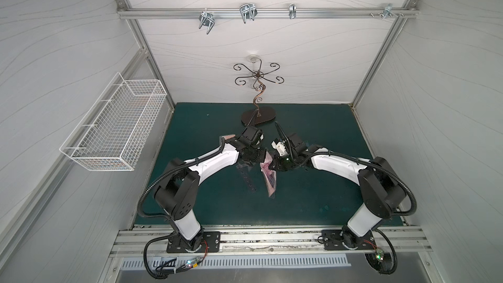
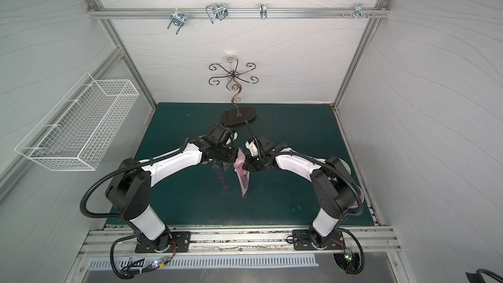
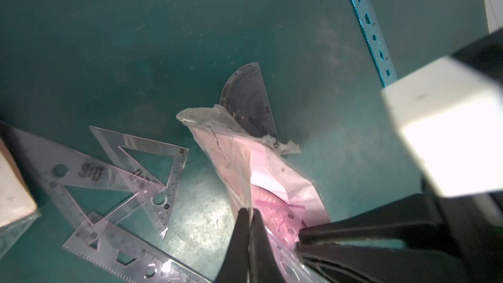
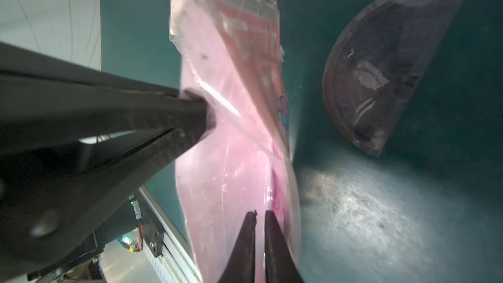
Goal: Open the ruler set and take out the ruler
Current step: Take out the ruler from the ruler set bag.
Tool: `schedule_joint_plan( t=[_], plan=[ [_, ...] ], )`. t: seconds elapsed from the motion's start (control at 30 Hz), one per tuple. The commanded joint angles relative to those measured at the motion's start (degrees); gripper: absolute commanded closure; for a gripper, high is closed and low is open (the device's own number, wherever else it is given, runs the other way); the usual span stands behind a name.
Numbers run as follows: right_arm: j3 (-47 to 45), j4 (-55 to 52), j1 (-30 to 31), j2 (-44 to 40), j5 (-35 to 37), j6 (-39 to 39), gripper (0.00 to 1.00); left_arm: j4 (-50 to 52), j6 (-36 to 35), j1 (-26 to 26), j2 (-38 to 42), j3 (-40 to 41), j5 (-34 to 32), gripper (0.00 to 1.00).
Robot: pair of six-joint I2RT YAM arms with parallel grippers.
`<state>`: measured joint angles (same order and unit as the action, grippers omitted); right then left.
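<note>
Middle's crowded: the pink pouch (image 1: 268,179) is held up there, and 2 clear set squares (image 3: 141,159), a clear ruler (image 3: 130,264) and a protractor (image 3: 249,102) litter the mat (image 1: 313,194) below and beside it. Curly stand (image 1: 258,117) blocks back-center. Near-right mat's wide open, loads of room.

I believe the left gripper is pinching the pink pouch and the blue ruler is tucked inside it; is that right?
Not quite: the blue ruler lies flat on the green mat, apart from the pink pouch, as the left wrist view shows. The left gripper does pinch the pouch.
</note>
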<state>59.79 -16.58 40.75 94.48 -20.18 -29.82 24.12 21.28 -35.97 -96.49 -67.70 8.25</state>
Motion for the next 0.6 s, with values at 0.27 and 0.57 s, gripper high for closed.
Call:
schedule_joint_plan(
  t=[0.27,0.57],
  plan=[
    [2.11,-6.88,0.51,-0.09,5.49,4.03,0.81,-0.22,-1.06,-0.17,-0.10,-2.23,-0.25,1.00],
    [3.38,-6.46,1.76,2.44,6.59,4.06,0.71,-1.63,-0.71,-0.19,0.37,-1.27,0.24,1.00]
  ],
)
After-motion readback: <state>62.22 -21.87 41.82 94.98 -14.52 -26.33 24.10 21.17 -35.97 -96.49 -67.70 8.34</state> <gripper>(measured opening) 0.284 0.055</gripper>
